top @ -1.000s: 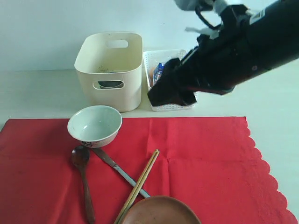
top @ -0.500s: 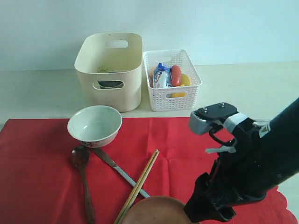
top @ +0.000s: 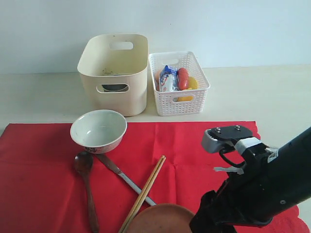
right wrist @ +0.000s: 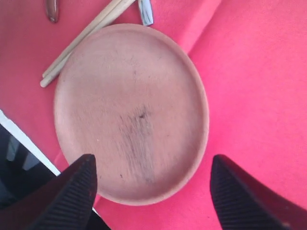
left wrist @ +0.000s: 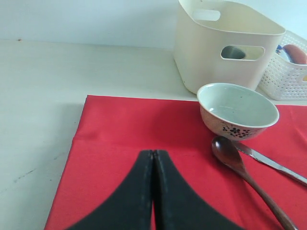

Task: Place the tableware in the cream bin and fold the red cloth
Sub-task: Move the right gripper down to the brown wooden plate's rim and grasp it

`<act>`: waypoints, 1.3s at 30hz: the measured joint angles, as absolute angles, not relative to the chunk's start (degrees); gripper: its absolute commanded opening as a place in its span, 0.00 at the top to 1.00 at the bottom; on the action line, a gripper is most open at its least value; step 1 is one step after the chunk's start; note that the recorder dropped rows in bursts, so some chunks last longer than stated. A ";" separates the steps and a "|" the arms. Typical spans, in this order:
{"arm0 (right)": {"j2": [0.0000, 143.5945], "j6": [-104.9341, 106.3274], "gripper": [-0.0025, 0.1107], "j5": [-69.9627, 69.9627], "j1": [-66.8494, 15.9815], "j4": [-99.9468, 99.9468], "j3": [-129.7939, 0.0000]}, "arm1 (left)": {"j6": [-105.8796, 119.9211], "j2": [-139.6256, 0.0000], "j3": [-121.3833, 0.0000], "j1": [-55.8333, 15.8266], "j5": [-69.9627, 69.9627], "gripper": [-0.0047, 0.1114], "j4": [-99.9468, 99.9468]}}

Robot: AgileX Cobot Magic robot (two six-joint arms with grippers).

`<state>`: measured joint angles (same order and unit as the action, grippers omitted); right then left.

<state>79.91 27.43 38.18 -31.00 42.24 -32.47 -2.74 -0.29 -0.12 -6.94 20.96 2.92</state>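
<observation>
Your right tool (right wrist: 152, 167) hangs spread wide over the round brown plate (right wrist: 129, 86) on the bright red cloth (right wrist: 254, 72); your left tool (left wrist: 153, 155) is closed.

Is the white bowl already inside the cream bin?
No, the white bowl sits on the red cloth, in front of the cream bin.

You have a pale, off-white table (top: 39, 97) in front of you, running back to a plain wall. Three things sit directly on it. The red cloth (top: 184, 141) lies spread flat across the near part, its scalloped edge on the right of the exterior view. Behind the cloth's far edge stand the cream bin (top: 131, 97) and, just beside it on the right, the white lattice basket (top: 170, 108).
</observation>
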 measured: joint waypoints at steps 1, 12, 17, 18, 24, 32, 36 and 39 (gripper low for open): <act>80.38 27.69 0.41 37.90 -31.00 43.32 -32.47 | -2.74 -0.29 -0.12 -6.94 20.96 0.96 2.92; 90.00 30.65 0.47 31.39 -31.00 46.08 -32.47 | -2.74 -0.29 -0.12 -6.94 20.96 0.96 2.92; 92.97 34.43 0.47 30.13 -31.00 50.20 -32.47 | -2.74 -0.29 -0.12 -6.94 20.96 0.96 2.92; 93.58 37.86 0.47 30.24 -31.00 53.40 -32.47 | -2.74 -0.29 -0.12 -6.94 20.96 0.96 2.92; 96.02 43.96 0.47 30.01 -31.00 58.99 -32.57 | -2.74 -0.29 -0.12 -6.94 20.96 0.96 2.92; 98.09 45.78 0.54 29.89 -30.91 60.69 -32.67 | -2.74 -0.29 -0.12 -6.94 20.96 0.96 2.92; 98.84 48.77 0.62 30.08 -30.91 62.10 -32.78 | -2.74 -0.29 -0.12 -6.94 20.96 0.96 2.92; 99.34 49.47 0.78 29.38 -30.91 62.10 -32.88 | -2.74 -0.29 -0.12 -6.94 20.96 0.96 2.92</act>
